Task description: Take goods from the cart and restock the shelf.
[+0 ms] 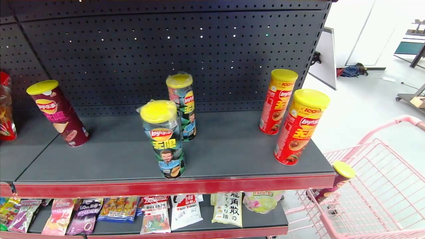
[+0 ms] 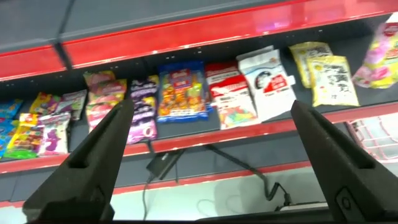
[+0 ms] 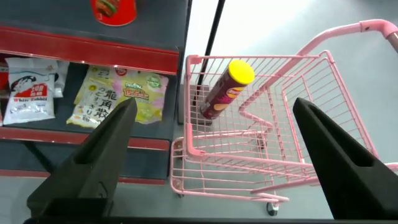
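Observation:
A pink wire cart stands to the right of the shelf. One dark purple chip can with a yellow lid leans in its near corner. The dark shelf board carries a maroon can, two blue-green cans and two red cans, all upright. My right gripper hangs open above the cart and the shelf's end, holding nothing. My left gripper is open before the lower shelf's snack bags, with nothing between its fingers.
The lower shelf holds several snack bags behind a red front rail. A red bag sits at the far left of the upper board. A cable runs under the shelf. Open floor lies to the right.

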You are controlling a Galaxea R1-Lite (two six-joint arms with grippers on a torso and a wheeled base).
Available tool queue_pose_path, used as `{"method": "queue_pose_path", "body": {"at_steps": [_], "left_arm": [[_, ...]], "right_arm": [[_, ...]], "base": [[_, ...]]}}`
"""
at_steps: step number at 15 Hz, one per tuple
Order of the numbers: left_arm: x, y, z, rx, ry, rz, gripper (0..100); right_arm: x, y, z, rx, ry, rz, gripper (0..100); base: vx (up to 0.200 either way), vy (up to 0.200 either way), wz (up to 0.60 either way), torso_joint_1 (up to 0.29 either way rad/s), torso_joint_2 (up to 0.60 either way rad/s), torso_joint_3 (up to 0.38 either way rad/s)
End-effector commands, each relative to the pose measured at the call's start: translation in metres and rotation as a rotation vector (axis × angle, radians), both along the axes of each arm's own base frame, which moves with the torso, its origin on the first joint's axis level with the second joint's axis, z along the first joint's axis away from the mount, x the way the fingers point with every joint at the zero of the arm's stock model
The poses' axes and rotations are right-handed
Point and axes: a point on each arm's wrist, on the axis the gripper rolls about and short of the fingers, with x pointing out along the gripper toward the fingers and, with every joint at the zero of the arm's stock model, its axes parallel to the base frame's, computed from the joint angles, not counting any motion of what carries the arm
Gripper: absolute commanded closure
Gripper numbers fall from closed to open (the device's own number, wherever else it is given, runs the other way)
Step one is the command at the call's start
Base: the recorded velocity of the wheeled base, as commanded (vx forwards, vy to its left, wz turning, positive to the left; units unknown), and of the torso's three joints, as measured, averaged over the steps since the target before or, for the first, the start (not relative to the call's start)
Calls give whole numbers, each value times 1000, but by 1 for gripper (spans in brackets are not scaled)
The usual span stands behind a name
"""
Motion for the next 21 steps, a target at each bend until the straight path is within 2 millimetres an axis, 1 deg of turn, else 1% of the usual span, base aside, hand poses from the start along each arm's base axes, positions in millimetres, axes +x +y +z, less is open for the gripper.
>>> {"method": "queue_pose_path", "body": {"at_steps": [1, 5, 10, 17, 19, 20, 21], "left_arm": [[0, 0, 0, 1, 4, 0, 0], [0, 0, 0, 3, 4, 0, 0], [0, 0, 0, 8, 3, -3, 0], [0, 0, 0, 10, 4, -4, 0], [0, 0, 0, 7, 4, -3, 0], [0, 0, 0, 7, 4, -3, 0], [0, 0, 0, 5, 4, 4, 0]], "right_arm": [[0, 0, 0, 0, 3, 8, 0], [0, 2, -2, -5, 14, 70, 0], [-1, 2, -8, -2, 17, 85, 0], [-2, 2, -13, 0, 23, 100, 0], [-2, 2, -17, -1, 30, 98, 0], [-5, 1, -21, -1, 24, 94, 0], [-9, 0, -30, 1, 13, 86, 0]], "base": [[0, 0, 0, 0, 0, 0], [0, 0, 0, 0, 0, 0], [0, 0, 0, 0, 0, 0], [0, 0, -600, 4, 5, 0], [0, 0, 0, 0, 0, 0], [0, 0, 0, 0, 0, 0], [0, 0, 0, 0, 0, 0]]}}
